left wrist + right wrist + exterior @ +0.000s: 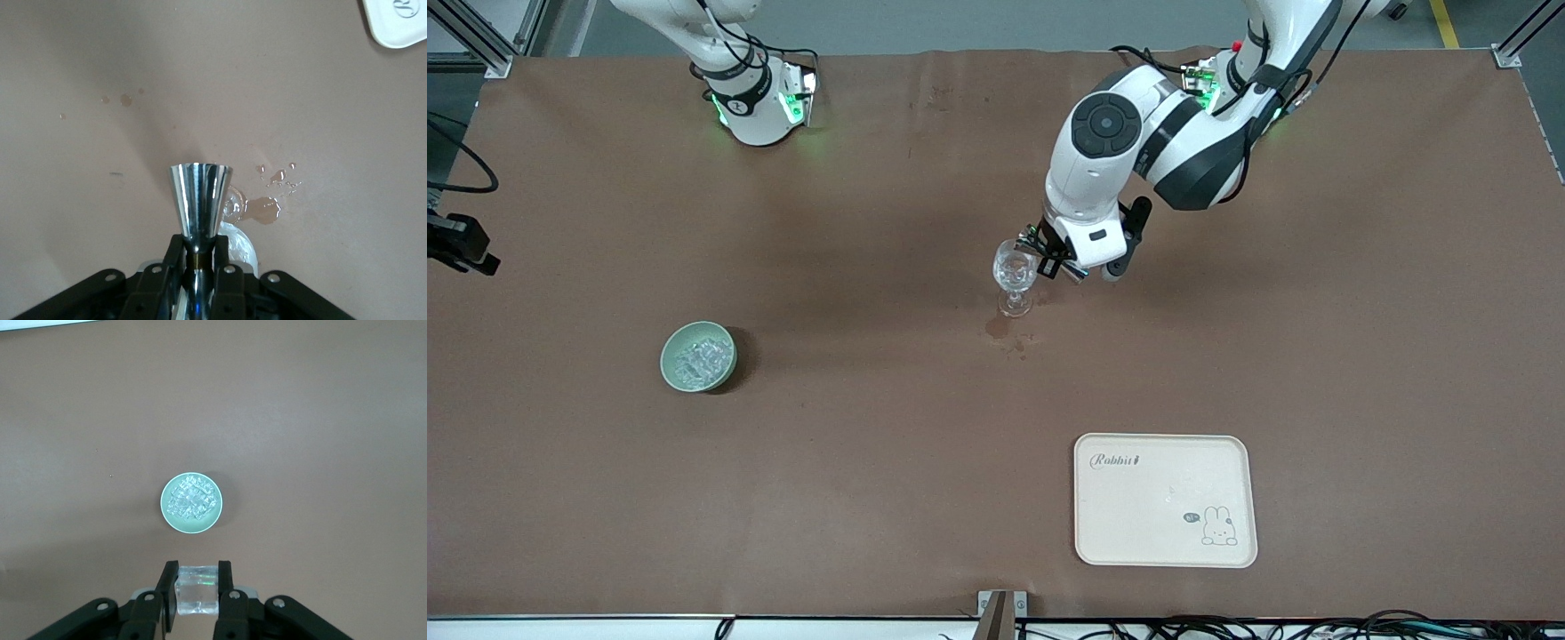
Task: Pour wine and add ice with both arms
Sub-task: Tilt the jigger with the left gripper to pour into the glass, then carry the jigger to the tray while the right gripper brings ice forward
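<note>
- Nearest the camera lies a cream tray (1165, 498), bare, toward the left arm's end of the desk (1360, 311).
- Farther from the camera, toward the right arm's end, a green bowl (666, 357) holds the ice (696, 357), a heap of clear cubes.
- Mid-desk stands the glass (1015, 276), upright, with a brown puddle (998, 327) and some drops on the desk just beside its foot.
- Risk: liquid is already on the desk, so I judge the pour is missing the rim. More tilt with the mouth off-centre would add to the puddle.
- Risk: the left end effector (1049, 253) sits right against the glass bowl. A sideways nudge could tip the glass, and the wet desk would let its foot slide.
- Risk: a cube (198, 590) dropped from height into the glass could splash or bounce out. Its slick faces could also let it slip free early.
- The left arm (1138, 142) reaches down from its base, elbow bent and wrist low. Its end effector is pressed onto the waist of a steel jigger (200, 197), which seems tipped toward the glass rim.
- The right arm (738, 80) shows only its base and end effector in the front view. The right wrist view places the right end effector (198, 577) high over the bowl, pinching one cube between its fingers (168, 587). I judge it waits for its turn.
</note>
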Robot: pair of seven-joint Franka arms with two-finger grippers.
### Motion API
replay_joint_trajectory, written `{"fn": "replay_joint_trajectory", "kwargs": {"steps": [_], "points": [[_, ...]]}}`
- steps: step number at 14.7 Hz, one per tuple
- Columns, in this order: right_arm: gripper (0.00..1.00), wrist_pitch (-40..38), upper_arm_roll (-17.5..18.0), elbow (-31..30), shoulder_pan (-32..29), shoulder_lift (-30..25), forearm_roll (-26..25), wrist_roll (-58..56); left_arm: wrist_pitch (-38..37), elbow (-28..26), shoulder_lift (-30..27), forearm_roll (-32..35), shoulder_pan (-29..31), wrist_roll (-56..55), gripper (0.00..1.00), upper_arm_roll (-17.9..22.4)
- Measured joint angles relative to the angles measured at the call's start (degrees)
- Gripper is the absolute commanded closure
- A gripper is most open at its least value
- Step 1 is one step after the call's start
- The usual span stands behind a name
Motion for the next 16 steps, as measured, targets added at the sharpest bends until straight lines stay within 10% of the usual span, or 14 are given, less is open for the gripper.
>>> {"fn": "replay_joint_trajectory", "kwargs": {"steps": [16], "points": [[1.00, 0.11, 0.20, 0.00, 0.12, 0.03, 0.00, 0.20, -0.33, 0.69, 0.14, 8.34, -1.91, -3.69, 0.99, 0.15]]}}
